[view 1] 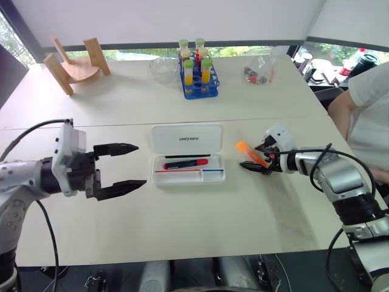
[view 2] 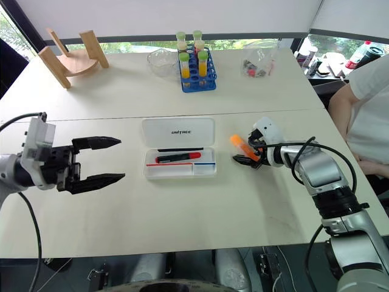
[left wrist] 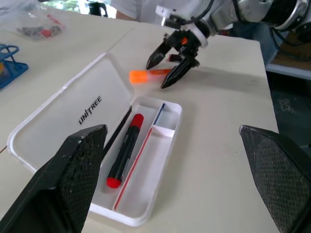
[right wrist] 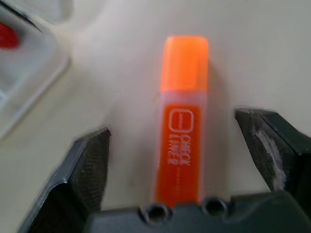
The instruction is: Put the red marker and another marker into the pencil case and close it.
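The pencil case (view 1: 187, 139) lies open in the middle of the table, its lid flat at the far side. The red marker (view 1: 185, 163) rests inside its tray, also seen as the red marker (left wrist: 124, 150) in the left wrist view. The orange marker (view 1: 247, 149) lies on the table just right of the case. My right gripper (view 1: 254, 157) is open and low over it. Its fingers (right wrist: 90, 165) stand on either side of the orange marker (right wrist: 182, 121) with a gap on both sides. My left gripper (view 1: 140, 164) hovers open and empty to the left of the case.
A blue test-tube rack (view 1: 199, 78), a clear bowl (view 1: 164, 68) and a plastic bag of small parts (view 1: 258, 72) stand at the table's far side. A wooden stand (view 1: 76, 64) sits at the far left. A person's arm (view 1: 343, 112) shows at the right edge.
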Robot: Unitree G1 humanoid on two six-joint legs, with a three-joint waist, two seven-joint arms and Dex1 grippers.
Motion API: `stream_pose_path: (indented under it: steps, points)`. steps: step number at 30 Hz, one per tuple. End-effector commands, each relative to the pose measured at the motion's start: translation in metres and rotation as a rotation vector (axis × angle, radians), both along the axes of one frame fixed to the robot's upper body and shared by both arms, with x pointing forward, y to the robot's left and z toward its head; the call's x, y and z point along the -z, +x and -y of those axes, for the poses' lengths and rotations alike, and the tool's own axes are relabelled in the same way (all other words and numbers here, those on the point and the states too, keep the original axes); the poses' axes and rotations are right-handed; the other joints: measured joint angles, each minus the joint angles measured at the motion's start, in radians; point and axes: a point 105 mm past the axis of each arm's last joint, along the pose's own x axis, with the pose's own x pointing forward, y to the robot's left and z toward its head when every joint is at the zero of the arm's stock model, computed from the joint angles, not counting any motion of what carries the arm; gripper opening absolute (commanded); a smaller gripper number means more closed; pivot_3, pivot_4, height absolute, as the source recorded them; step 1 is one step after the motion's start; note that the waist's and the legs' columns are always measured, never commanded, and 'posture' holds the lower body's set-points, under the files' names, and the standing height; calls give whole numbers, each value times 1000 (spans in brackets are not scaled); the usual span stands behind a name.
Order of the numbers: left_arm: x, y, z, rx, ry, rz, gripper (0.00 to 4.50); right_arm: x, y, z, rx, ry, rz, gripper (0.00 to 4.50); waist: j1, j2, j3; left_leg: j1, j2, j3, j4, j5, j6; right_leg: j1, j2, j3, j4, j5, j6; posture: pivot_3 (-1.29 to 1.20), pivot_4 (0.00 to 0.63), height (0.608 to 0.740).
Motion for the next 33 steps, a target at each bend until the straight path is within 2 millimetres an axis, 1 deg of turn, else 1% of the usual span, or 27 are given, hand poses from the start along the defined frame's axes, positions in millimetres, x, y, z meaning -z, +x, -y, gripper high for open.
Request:
stream_pose_path:
  steps: [1, 2, 3, 5, 6, 9, 10, 11, 12, 13, 14, 16, 18, 21, 25, 26, 29, 33]
  points:
    - [-9, -3, 2, -25, 2, 57, 4500, 6, 4, 4, 7, -31, -11, 3129, -1, 0, 0, 0, 0, 0, 1, 0, 0, 1, 0, 0, 0, 0, 0, 0, 150, 740]
    - [-8, -4, 3, -29, 4, 58, 4500, 6, 5, 4, 6, -29, -11, 2694, -3, 0, 0, 1, 0, 0, 1, 0, 0, 1, 0, 0, 1, 0, 0, 0, 150, 740]
    - [-9, -4, 3, -35, 3, 61, 4500, 5, 6, 3, 5, -23, -11, 2139, -4, 0, 0, 2, 0, 0, 2, 0, 0, 3, 0, 0, 1, 0, 0, 0, 150, 740]
    - [-11, -4, 2, -46, 2, 66, 4500, 1, 7, 2, 1, -12, -7, 1204, -6, 0, 0, 2, 0, 0, 2, 0, 0, 3, 0, 0, 1, 0, 0, 0, 150, 740]
    - [-12, -4, 1, -51, 1, 68, 4500, -2, 8, 2, -1, -11, -1, 794, -6, 0, 0, 2, 0, 0, 3, 0, 0, 3, 0, 0, 1, 0, 0, 0, 150, 740]
    - [-14, -5, -2, -62, 11, 67, 4500, -22, 7, -1, -45, 11, 53, 803, -6, 0, 0, 2, 0, 0, 3, 0, 0, 2, 0, 0, 1, 0, 0, 0, 150, 740]
    - [-15, -6, -3, -64, 14, 56, 4500, -34, 6, -4, -75, 15, 88, 803, -6, 1, 1, 1, 0, 0, 3, 0, 0, 2, 0, 0, 1, 0, 0, 0, 150, 740]
    - [-14, -8, -5, -64, 21, 40, 4500, -49, 1, -12, -137, 32, 122, 803, -6, 2, 1, 1, 0, 0, 2, 0, 0, 1, 0, 0, 1, 0, 0, 0, 150, 740]
    - [-13, -10, -8, -63, 30, 26, 4500, -59, -8, -21, -206, 54, 125, 803, -7, 4, 3, -1, 0, 0, 2, 0, 0, -1, 0, 0, 2, 0, 0, 0, 150, 740]
    - [-12, -11, -11, -64, 40, 15, 4500, -68, -21, -34, -302, 75, 119, 803, -7, 6, 4, -2, 0, 0, 2, 0, 0, -2, 0, 0, 2, 0, 0, 0, 150, 740]
    - [-12, -12, -13, -65, 47, 9, 4500, -74, -32, -46, -384, 93, 108, 803, -7, 6, 4, -2, 0, 0, 2, 0, 0, -2, 0, 0, 2, 0, 0, 0, 150, 740]
    - [-12, -11, -17, -63, 60, 6, 4500, -78, -49, -72, -512, 119, 89, 803, -12, 6, 4, -1, 1, -1, 0, 0, 0, -2, 1, 0, 2, 0, -1, 0, 150, 740]
    - [-14, -9, -17, -58, 63, 10, 4500, -77, -60, -98, -611, 153, 73, 803, -13, 6, 4, 0, 2, -1, -1, 0, 0, -2, 3, 0, 2, -1, -1, 0, 150, 740]
    - [-16, -8, -15, -40, 62, 11, 4500, -67, -70, -139, -752, 164, 68, 803, -12, 6, 5, 0, 2, -1, -1, 0, 0, -2, 3, 0, 3, -1, -1, 0, 150, 740]
    - [-17, -9, -14, -27, 62, 7, 4500, -58, -70, -170, -810, 178, 57, 803, -9, 6, 5, -1, 0, 0, -1, 0, 0, -3, 1, 0, 3, -1, -1, 0, 150, 740]
    - [-18, -10, -13, -23, 64, 7, 4500, -52, -66, -181, -821, 163, 63, 803, -9, 5, 5, -1, 0, 0, -1, 0, 0, -3, 1, 0, 2, -1, -1, 0, 150, 740]
    - [-19, -10, -12, -22, 64, 10, 4500, -40, -61, -201, -846, 136, 55, 803, -12, 5, 5, -1, 0, 0, 0, 0, 0, -3, 0, 0, 2, 0, -1, 0, 150, 740]
    - [-20, -11, -9, -23, 62, 21, 4500, -32, -56, -205, -862, 94, 66, 803, -9, 5, 5, -1, 0, -1, -1, 0, 0, -4, 1, -1, 3, -1, -1, 0, 150, 740]
